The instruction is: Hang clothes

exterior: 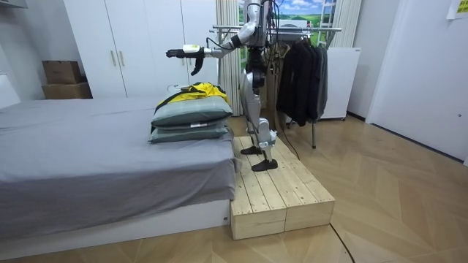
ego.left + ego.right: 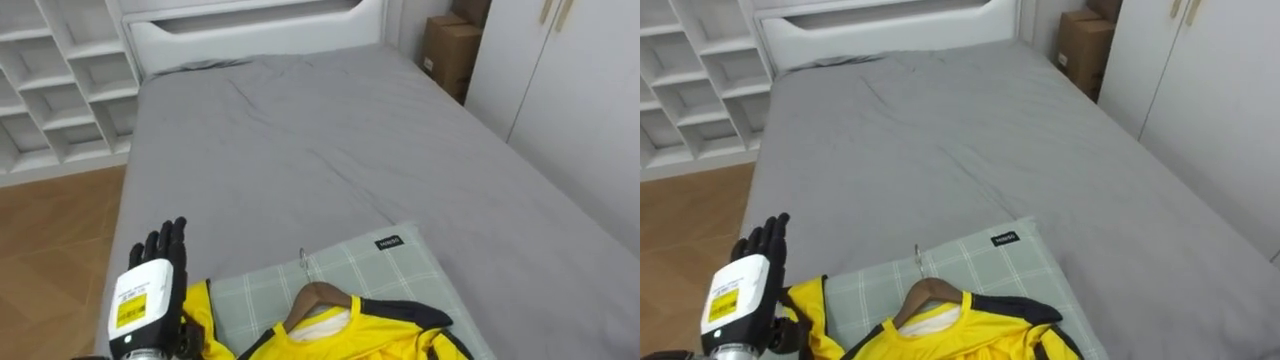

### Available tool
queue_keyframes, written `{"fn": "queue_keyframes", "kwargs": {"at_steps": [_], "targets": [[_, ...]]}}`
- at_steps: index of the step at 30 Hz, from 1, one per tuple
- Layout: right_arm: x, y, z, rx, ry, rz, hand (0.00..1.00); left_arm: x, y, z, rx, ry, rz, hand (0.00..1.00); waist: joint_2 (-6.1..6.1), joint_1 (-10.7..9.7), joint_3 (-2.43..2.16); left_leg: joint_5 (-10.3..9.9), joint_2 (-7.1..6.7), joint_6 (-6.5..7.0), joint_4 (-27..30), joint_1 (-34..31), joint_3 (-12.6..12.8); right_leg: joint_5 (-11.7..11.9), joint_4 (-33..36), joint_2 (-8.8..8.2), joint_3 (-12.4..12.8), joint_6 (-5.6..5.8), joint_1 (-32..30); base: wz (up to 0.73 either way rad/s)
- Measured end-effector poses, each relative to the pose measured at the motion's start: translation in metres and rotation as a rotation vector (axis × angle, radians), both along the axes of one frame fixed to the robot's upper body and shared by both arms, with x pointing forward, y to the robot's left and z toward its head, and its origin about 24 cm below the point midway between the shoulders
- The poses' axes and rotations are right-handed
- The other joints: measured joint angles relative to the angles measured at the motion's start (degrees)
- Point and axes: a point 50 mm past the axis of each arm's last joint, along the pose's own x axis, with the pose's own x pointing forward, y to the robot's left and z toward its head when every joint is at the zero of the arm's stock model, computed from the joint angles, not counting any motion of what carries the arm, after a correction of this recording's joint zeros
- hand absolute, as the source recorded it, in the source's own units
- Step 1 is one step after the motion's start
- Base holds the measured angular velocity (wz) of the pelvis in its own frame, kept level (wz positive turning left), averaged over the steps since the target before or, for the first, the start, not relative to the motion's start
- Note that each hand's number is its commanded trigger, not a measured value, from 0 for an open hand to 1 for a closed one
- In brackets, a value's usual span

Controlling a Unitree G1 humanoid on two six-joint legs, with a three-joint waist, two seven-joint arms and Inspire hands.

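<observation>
The yellow shirt [image 2: 370, 335], threaded on a wooden hanger [image 2: 318, 297], lies on the checked pillow [image 2: 400, 265], with the hanger's hook toward the pillow's far edge. The left hand [image 2: 150, 290] hovers just off the pillow's left side, fingers straight and slightly apart, holding nothing. This looks like the reach for the pickup. The next move probably calls for lowering the hand toward the pillow's middle and closing it round the hanger's neck.

Open grey bed [image 2: 330, 150] ahead; pillow stack [image 2: 385, 265] close beside the left hand [image 2: 150, 290]
</observation>
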Motion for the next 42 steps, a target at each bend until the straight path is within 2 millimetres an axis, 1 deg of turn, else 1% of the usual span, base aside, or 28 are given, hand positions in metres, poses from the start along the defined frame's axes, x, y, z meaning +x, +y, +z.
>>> {"fn": "queue_keyframes", "kwargs": {"at_steps": [5,8,9,12,14,17,18,22,25,26,28,29,30,32,34,38,39,42], "targets": [[0.0,-0.001,0.0,-0.012,0.005,0.007,0.0,0.002,0.0,-0.012,0.028,0.09,-0.01,0.0,0.01,-1.3,0.01,0.0,0.07,0.0,0.0,0.0,0.0,0.0,0.2,0.14,0.2,-0.07,-0.3,-0.05],[0.0,-0.001,0.0,-0.015,0.008,0.014,0.0,0.0,0.002,-0.017,0.029,0.129,-0.006,0.0,-0.02,-1.5,0.03,0.0,0.09,0.0,0.0,-0.1,0.1,0.1,0.4,0.19,0.3,-0.08,-0.6,-0.03],[0.0,-0.001,0.0,-0.016,0.008,0.014,0.0,-0.001,0.002,-0.018,0.03,0.135,-0.006,0.0,-0.07,-1.6,0.06,0.0,0.09,0.0,0.0,-0.1,0.1,0.1,0.5,0.19,0.3,-0.08,-0.6,0.0],[0.002,-0.001,0.0,-0.015,0.005,0.019,0.0,0.0,0.004,-0.021,0.033,0.153,-0.001,0.0,-0.51,-1.4,0.34,0.0,0.1,0.0,0.0,-0.1,0.2,0.0,1.0,0.16,0.1,-0.07,-0.7,0.0],[0.007,0.0,0.0,-0.016,-0.003,0.042,0.0,0.001,0.006,-0.022,0.036,0.165,0.006,0.0,-0.72,-1.3,0.23,0.0,0.09,0.0,0.0,-0.7,0.4,0.0,1.2,0.18,0.2,-0.08,-1.5,0.0],[0.014,-0.001,0.001,-0.019,-0.01,0.073,0.0,0.007,0.007,-0.019,0.047,0.156,0.009,0.0,-0.99,-1.2,0.14,0.0,0.09,0.0,0.2,-2.4,0.4,0.3,2.2,0.15,0.2,-0.05,-3.9,-0.01],[0.019,-0.001,0.002,-0.019,-0.019,0.089,0.0,0.011,0.008,-0.018,0.053,0.156,0.01,0.0,-1.01,-1.2,0.12,0.0,0.1,0.02,0.7,-3.5,0.4,0.8,2.1,0.11,0.2,-0.06,-4.7,0.0],[0.025,-0.001,0.002,-0.016,-0.02,0.121,0.0,0.024,0.009,-0.016,0.064,0.17,0.015,0.0,-0.99,-1.4,0.21,0.0,0.24,0.03,1.9,-5.6,0.4,1.4,1.8,0.14,0.3,-0.16,-5.9,0.0],[0.034,-0.002,0.004,-0.025,-0.032,0.145,0.0,0.039,0.007,-0.006,0.059,0.143,0.01,0.0,-0.71,-1.2,0.32,0.0,0.25,0.08,2.2,-7.1,0.5,1.7,2.0,0.15,0.6,-0.2,-7.5,-0.02],[0.04,-0.002,0.005,-0.028,-0.042,0.164,0.0,0.046,0.008,-0.001,0.065,0.128,0.007,0.0,-0.62,-1.3,0.35,0.1,0.28,0.12,2.8,-8.2,0.6,1.9,2.1,0.12,0.6,-0.25,-8.7,-0.05],[0.051,0.0,0.006,-0.032,-0.06,0.19,0.0,0.058,0.013,0.01,0.084,0.1,0.009,0.0,-0.59,-1.3,0.47,0.1,0.49,0.14,3.8,-10.5,0.6,2.5,2.3,0.19,0.5,-0.43,-10.6,-0.05],[0.052,0.0,0.007,-0.032,-0.063,0.193,0.0,0.06,0.015,0.012,0.09,0.095,0.01,0.0,-0.59,-1.3,0.47,0.1,0.55,0.14,3.9,-10.9,0.7,2.5,2.4,0.23,0.5,-0.48,-11.0,-0.04],[0.055,0.001,0.007,-0.037,-0.066,0.201,0.0,0.063,0.019,0.017,0.101,0.076,0.014,0.0,-0.56,-1.4,0.53,0.1,0.66,0.14,4.1,-11.6,0.7,2.6,2.9,0.3,0.5,-0.53,-11.9,-0.04],[0.059,0.001,0.008,-0.044,-0.069,0.212,0.0,0.069,0.022,0.024,0.112,0.049,0.02,0.0,-0.64,-1.2,0.8,0.1,0.79,0.12,4.1,-12.3,0.8,2.6,3.5,0.41,0.5,-0.57,-12.9,-0.02],[0.068,0.002,0.009,-0.056,-0.085,0.234,0.0,0.073,0.027,0.029,0.127,0.038,0.032,0.0,-0.78,-1.2,1.31,0.1,0.85,0.12,4.1,-12.9,1.0,2.6,4.0,0.46,0.6,-0.59,-13.8,-0.05],[0.08,0.006,0.011,-0.059,-0.107,0.246,0.0,0.074,0.026,0.029,0.122,0.039,0.022,0.0,-0.91,-1.3,1.45,0.1,0.84,0.12,4.3,-13.6,1.0,2.6,4.1,0.39,0.6,-0.6,-14.5,-0.01],[0.084,0.008,0.012,-0.059,-0.116,0.259,0.0,0.075,0.026,0.03,0.121,0.038,0.019,0.0,-1.03,-1.4,1.69,0.1,0.84,0.12,4.7,-14.0,0.9,2.6,4.3,0.32,0.6,-0.61,-14.8,0.0],[0.092,0.013,0.013,-0.057,-0.127,0.301,0.0,0.076,0.024,0.03,0.117,0.036,0.014,0.0,-1.26,-1.5,1.88,0.1,0.87,0.12,5.2,-15.0,0.7,2.6,4.3,0.27,0.3,-0.62,-15.4,0.07]]}}
